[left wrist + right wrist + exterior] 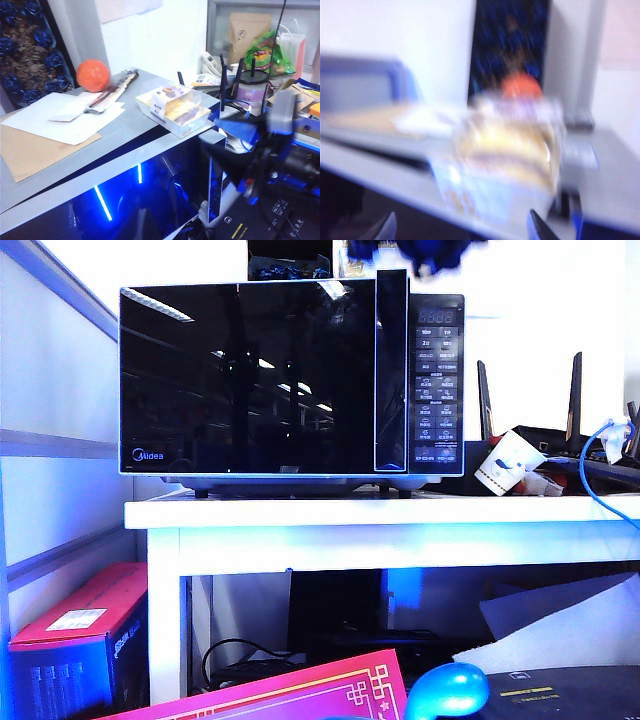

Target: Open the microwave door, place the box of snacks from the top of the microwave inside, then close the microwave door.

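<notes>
Two fingertips of the right end effector (462, 230) stand wide apart and open in the right wrist view, holding nothing. The blurred box of snacks (505, 160) sits just beyond the gap between them.

In the exterior view, a red carton (75, 640) stands on the floor at the lower left of the frame. The microwave (290, 475) fills the upper middle and stands on the white tabletop (380, 512). The microwave door (250, 380) is shut, with its glossy black glass flush against the front. To the right of its handle strip is the button panel (437, 390). Further right on the tabletop a white paper cup (503, 462) lies tilted. Beside it are a black router (575, 445) and a blue cable (595, 490).

The left wrist view looks across the microwave's top. White sheets (60, 120) lie there on brown paper (30, 155), with an orange ball (92, 75) behind them. The box of snacks (172, 110) rests near the front edge of the top, above the closed door, and nothing is touching it. A blurred grey and black arm (280, 130) is close beside that corner of the microwave.

No view shows the left end effector, so its state cannot be told.
</notes>
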